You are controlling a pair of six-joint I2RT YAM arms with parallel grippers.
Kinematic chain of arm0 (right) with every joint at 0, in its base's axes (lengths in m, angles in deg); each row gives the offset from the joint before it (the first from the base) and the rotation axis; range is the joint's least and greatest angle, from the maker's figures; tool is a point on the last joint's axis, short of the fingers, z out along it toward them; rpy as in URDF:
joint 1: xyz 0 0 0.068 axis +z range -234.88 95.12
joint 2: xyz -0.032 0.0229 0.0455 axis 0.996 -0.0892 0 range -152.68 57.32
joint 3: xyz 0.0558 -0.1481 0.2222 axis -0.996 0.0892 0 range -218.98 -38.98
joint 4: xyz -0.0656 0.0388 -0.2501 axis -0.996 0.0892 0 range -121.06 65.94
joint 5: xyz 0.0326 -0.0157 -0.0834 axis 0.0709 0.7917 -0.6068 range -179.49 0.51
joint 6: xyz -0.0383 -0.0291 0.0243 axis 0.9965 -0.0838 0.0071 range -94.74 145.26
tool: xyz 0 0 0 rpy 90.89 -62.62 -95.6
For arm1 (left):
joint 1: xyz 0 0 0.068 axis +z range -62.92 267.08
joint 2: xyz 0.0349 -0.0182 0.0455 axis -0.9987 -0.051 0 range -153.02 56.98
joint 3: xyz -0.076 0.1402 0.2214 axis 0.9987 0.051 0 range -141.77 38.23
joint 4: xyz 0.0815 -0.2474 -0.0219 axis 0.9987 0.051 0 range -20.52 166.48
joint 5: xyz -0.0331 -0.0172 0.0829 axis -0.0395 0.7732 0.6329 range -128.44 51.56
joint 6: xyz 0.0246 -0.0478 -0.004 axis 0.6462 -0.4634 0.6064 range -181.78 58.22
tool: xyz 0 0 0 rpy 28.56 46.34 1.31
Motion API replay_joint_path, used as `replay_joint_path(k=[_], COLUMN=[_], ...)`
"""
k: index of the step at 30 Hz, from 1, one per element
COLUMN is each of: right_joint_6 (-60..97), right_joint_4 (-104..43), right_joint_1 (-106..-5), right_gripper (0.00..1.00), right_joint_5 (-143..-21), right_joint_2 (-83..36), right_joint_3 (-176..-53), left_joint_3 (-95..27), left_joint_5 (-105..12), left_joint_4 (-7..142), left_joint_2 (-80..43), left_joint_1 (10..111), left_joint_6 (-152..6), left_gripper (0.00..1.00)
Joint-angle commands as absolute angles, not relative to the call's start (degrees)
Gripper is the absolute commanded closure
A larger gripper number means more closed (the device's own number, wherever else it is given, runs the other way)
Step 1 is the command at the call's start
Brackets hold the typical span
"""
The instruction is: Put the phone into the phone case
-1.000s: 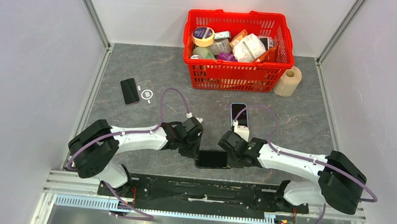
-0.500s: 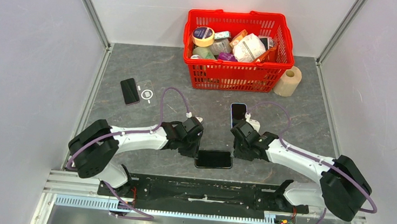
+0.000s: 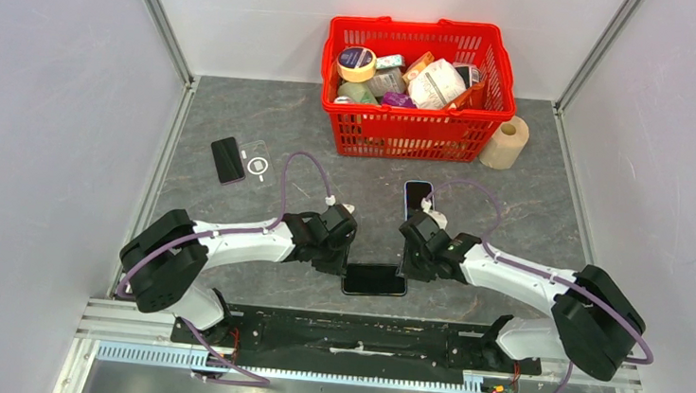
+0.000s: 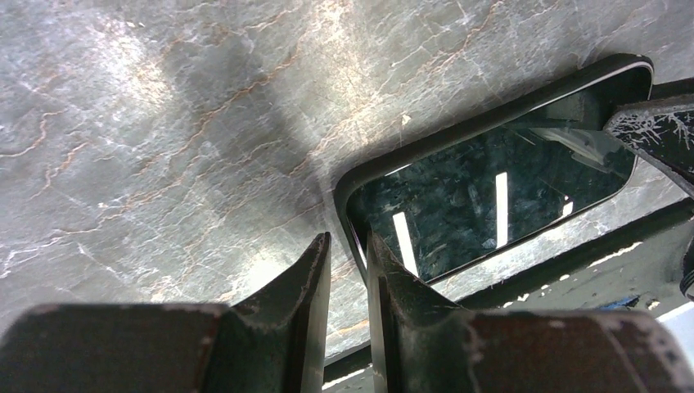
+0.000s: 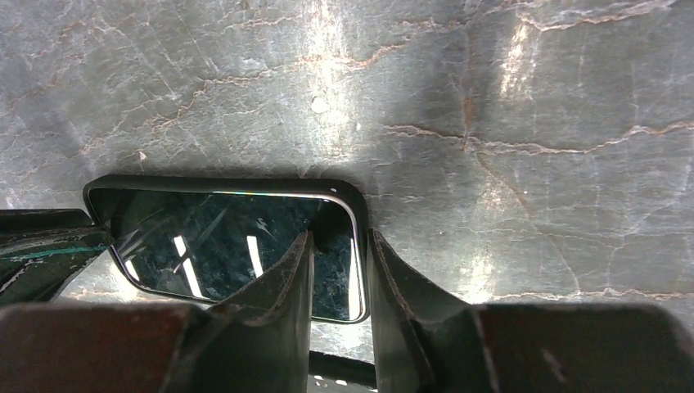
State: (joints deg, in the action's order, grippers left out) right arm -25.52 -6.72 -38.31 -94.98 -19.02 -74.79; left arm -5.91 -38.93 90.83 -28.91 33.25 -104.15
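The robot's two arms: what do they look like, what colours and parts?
The left arm and right arm have white links with bulky black joints. A thin purple cable loops along each. The left claw and right claw each end in two dark, tapering fingers.

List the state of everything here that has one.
Near phone: flat, screen up, dark.
Left hand: shut on its end.
Right hand: astride the other end, grip unclear.
Middle phone: flat, screen up.
Clear case: empty, flat.
Black phone: lying flat.
Red basket: full.
Paper roll: upright.
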Motion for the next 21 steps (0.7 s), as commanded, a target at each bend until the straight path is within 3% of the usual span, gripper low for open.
replay_joint_path(k=[1, 4, 14, 17, 21], right_joint_6=[-28.7, -31.9, -39.5, -39.1, -37.7], right_joint_4=[-5.8, -6.8, -9.1, -7.3, -2.5], right_joint_1=[-35.3, -32.2, -22.8, -22.8, -24.0], right_gripper=[0.69, 0.73, 0.99, 0.92, 0.68], right_joint_5=[-96.0, -97.2, -100.1, -101.5, -103.9], right_joint_2=[-24.5, -27.1, -37.2, -34.8, -26.6], right_joint_3=[-71.5, -71.1, -73.8, -74.2, -74.7], left_joint_3=[-7.9, -8.3, -10.0, -10.0, -9.8], left_joint_5=[-35.2, -34.5, -34.7, -34.8, -34.7], left_joint_4=[92.9, 93.6, 93.7, 93.8, 94.4], left_joint_2=[-29.2, -29.2, -30.6, -30.1, -29.1], left_joint_1=[33.3, 33.3, 33.3, 33.3, 33.3], left_joint_6=[-102.4, -101.9, -101.1, -100.9, -100.8], left_gripper=[0.72, 0.72, 0.72, 0.72, 0.72])
